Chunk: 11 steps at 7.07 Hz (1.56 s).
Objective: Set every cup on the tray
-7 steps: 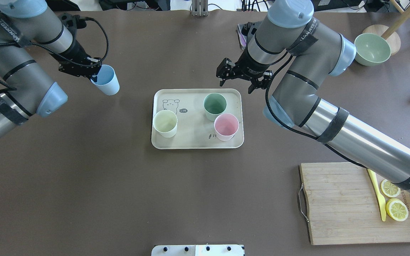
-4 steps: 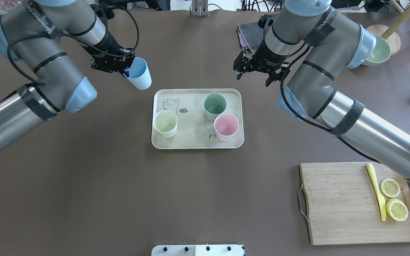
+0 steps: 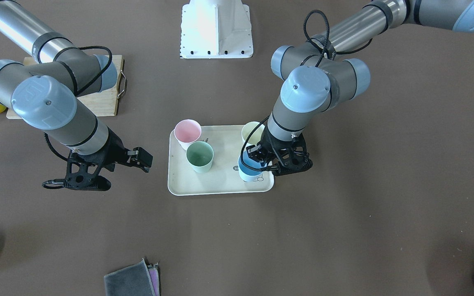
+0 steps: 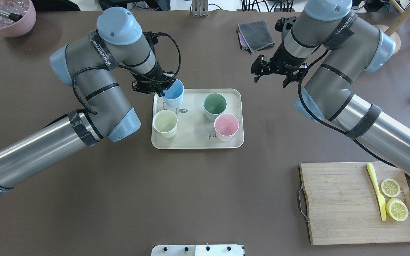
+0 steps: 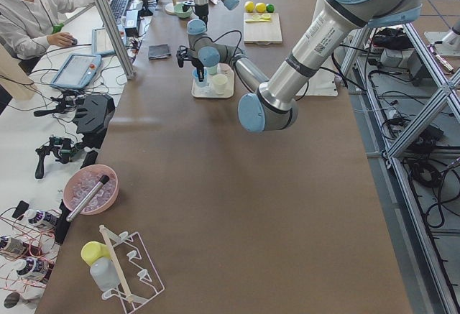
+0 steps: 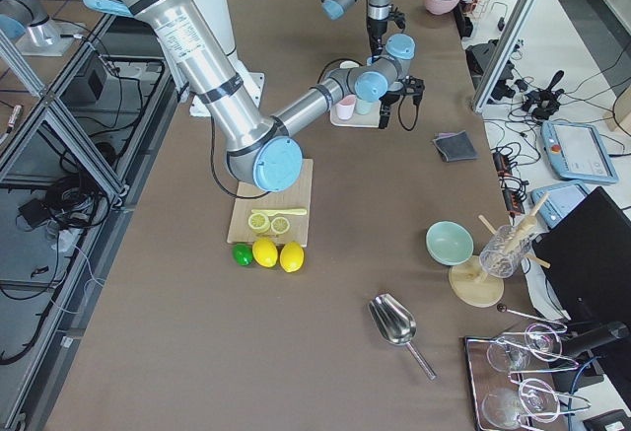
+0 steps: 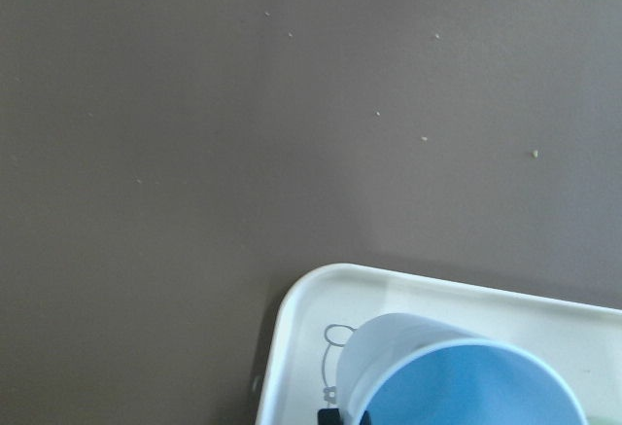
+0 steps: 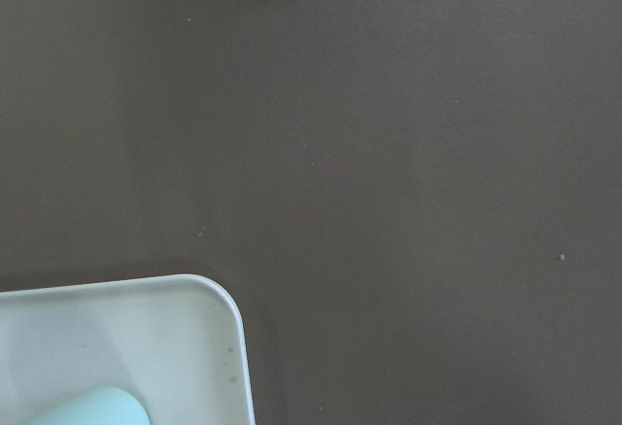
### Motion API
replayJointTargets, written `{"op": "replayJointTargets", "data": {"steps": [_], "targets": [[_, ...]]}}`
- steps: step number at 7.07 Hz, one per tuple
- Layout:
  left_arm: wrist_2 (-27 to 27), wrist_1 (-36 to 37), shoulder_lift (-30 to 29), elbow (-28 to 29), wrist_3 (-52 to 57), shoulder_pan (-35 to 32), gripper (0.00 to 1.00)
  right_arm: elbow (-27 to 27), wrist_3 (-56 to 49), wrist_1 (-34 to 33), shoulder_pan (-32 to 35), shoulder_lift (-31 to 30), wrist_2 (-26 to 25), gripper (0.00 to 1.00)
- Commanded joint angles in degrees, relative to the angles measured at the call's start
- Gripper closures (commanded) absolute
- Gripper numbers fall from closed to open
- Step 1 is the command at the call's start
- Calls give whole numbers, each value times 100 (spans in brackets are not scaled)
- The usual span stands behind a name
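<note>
Progress is clear when we compare with one second ago: the left gripper (image 4: 162, 92) has carried the blue cup (image 4: 173, 94) from the bare table on the left side over to the tray (image 4: 195, 144), and the cup is now above the far left corner, over the rabbit drawing. The jaws are closed on the cup's rim, one finger inside and one outside, and the cup leans a little. We cannot tell whether its base already rests on the tray. The cream cup (image 4: 165, 123), the green cup (image 4: 215, 105) and the pink cup (image 4: 226, 126) stand on the tray as before, so we judge this is the last cup and only lowering and release remain. The right gripper (image 4: 269, 81) has drawn back from the tray's far right corner toward the grey cloth (image 4: 256, 35); its jaws are spread wide and hold nothing. About room: the blue cup is close to the tray's left and far rim, and the cream cup is just beside it on the near side. The middle of the tray, between the cream and green cups, is bare, so we think a small shift inward would be safer.
</note>
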Motion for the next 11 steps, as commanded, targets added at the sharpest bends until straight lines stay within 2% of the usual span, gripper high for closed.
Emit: {"op": "replayJointTargets", "data": {"steps": [1,2,3,4,5,6,8,10,11], "targets": [[59,24,-61,6,23,34,2,131,-6,-10,4,-32,15,0],[15,102,-26,-90,32,-79,2,132,-6,-19,-5,-23,7,0],[-151,747,35,-465,346,-376,2,132,-6,-27,117,-41,42,0],[-300,1615,427,-1226,1323,-675,2,184,-258,-45,318,-171,94,0],[-302,1980,1162,-2034,2221,-1017,2,385,-670,-54,555,-529,164,0],[-276,2036,1805,-2512,2856,-1299,2,500,-1161,-54,923,-855,417,0],[-301,2037,2922,-2876,4821,-2245,2,519,-2163,-54,1540,-1374,648,0],[-354,2019,3758,-2807,6572,-3257,2,484,-3131,-45,1918,-1910,640,0],[-607,1967,4136,-2754,7128,-3688,2,458,-3500,-45,2042,-2165,570,0]]}}
